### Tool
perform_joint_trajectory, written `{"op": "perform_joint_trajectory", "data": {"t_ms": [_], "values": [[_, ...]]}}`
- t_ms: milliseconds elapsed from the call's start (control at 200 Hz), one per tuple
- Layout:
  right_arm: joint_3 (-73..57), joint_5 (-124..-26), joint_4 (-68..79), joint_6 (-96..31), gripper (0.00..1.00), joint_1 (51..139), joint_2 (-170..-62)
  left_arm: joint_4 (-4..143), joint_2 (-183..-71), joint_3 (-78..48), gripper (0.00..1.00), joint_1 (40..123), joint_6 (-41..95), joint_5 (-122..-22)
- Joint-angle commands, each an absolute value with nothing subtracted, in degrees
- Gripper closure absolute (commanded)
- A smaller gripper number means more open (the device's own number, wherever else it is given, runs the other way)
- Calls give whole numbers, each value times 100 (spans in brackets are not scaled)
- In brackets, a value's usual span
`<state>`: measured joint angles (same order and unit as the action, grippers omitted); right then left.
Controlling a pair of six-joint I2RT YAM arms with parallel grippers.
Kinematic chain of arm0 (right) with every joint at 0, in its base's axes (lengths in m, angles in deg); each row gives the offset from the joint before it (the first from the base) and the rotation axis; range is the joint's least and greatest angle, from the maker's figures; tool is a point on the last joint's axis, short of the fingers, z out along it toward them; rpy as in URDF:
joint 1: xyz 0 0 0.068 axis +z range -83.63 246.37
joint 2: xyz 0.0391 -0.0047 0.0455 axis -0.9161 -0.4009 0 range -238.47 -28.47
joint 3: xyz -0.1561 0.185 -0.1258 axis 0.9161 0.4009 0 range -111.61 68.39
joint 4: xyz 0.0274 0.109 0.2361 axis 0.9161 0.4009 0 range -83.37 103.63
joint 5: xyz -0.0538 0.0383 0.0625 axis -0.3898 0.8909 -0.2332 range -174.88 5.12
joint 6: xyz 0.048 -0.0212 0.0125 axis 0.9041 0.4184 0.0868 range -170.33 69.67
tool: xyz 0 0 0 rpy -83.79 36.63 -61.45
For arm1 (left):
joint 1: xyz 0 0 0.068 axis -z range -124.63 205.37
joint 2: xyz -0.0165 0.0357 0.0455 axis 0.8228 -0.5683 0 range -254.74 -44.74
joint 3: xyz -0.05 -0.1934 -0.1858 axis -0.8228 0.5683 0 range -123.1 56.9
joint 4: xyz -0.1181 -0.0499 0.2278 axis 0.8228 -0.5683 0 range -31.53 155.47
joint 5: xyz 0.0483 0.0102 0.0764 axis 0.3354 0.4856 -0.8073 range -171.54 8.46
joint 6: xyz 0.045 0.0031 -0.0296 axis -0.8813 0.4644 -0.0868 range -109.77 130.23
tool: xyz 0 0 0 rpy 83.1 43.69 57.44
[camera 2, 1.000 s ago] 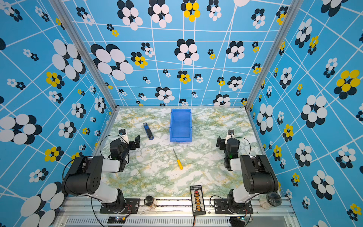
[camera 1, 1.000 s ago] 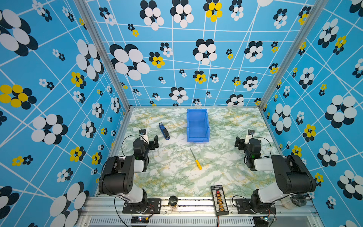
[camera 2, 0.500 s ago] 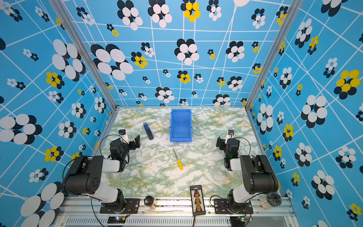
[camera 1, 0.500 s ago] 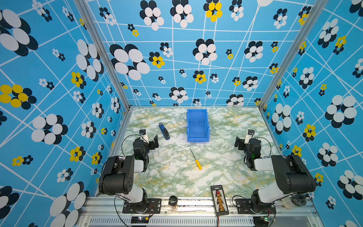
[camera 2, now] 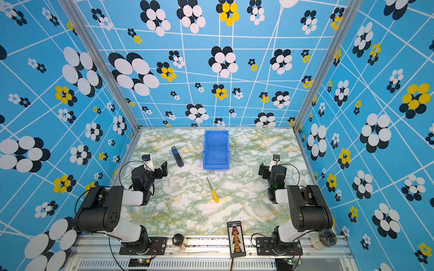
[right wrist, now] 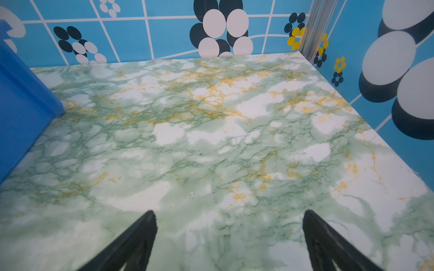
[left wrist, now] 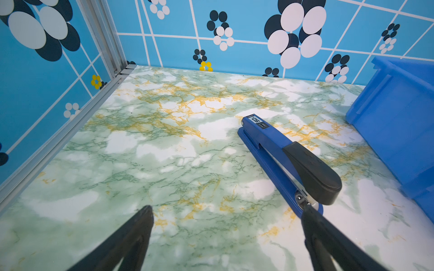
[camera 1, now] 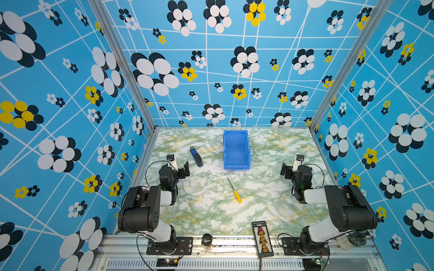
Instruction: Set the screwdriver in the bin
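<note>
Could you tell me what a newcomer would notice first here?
Amid loud flowered blue walls, a bright blue rectangular plastic bin stands at the back of the green marbled table. A slim yellow-handled screwdriver lies in front of it, a dark blue stapler to its left.

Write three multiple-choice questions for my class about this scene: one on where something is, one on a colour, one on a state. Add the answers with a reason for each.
1. Where is the screwdriver?
A) on the table, in front of the bin
B) inside the bin
C) held in a gripper

2. What colour is its handle?
A) red
B) yellow
C) black

3. How is the right gripper?
A) shut on the screwdriver
B) shut, empty
C) open, empty

Answers:
1 A: it lies flat on the table, apart from the bin's low front.
2 B: the handle shows yellow in both top views.
3 C: its jaws stand wide apart over bare table.
</note>
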<state>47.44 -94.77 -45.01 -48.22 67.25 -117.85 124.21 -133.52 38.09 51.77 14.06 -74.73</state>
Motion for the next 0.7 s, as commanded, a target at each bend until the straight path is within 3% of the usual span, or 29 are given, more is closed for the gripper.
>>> {"op": "perform_joint_trajectory", "data": {"t_ms": [0,475,695], "values": [[4622,-9412,-4492,-4817,1,6723,-11706,12552,-13395,3853,1,5212,1379,-7501],[4633,-9447,-4479,-4814,1,6724,-11622,12557,-13393,3853,1,5213,1383,-7501],[3645,-9625,-1820,-4617,1,6731,-10691,12555,-13396,3848,1,5212,1336,-7372]]}}
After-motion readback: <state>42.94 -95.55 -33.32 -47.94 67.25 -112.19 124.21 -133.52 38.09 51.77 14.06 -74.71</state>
